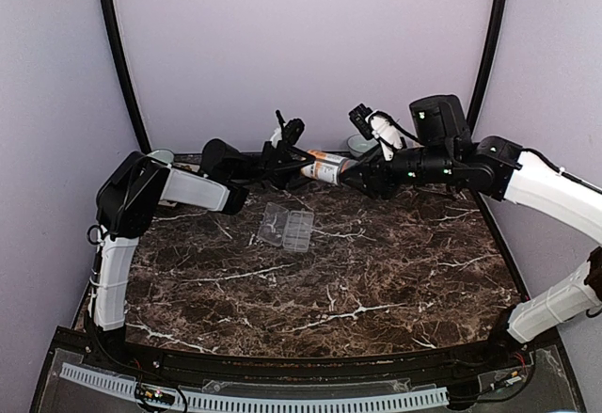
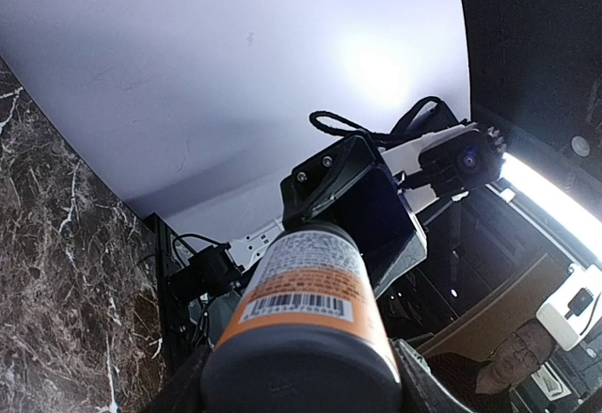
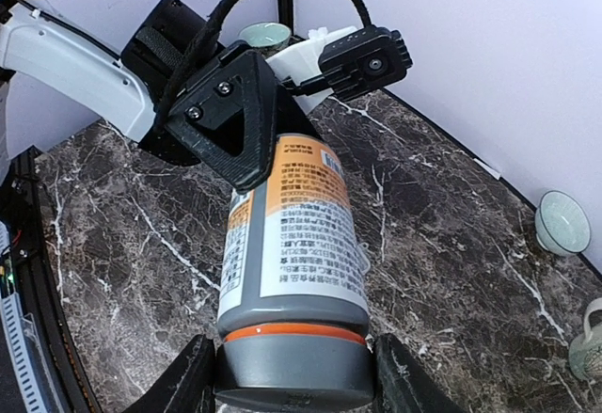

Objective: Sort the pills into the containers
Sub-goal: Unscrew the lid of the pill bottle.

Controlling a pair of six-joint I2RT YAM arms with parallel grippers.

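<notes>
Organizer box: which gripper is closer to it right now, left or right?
Left. The left gripper grips one end of the bottle almost straight beyond the organizer box; the right gripper clamps the other end, farther off to the box's right.

Clear compartmented organizer box [image 1: 297,230], lid open, flat on the marble table [image 1: 376,286], centre
</notes>
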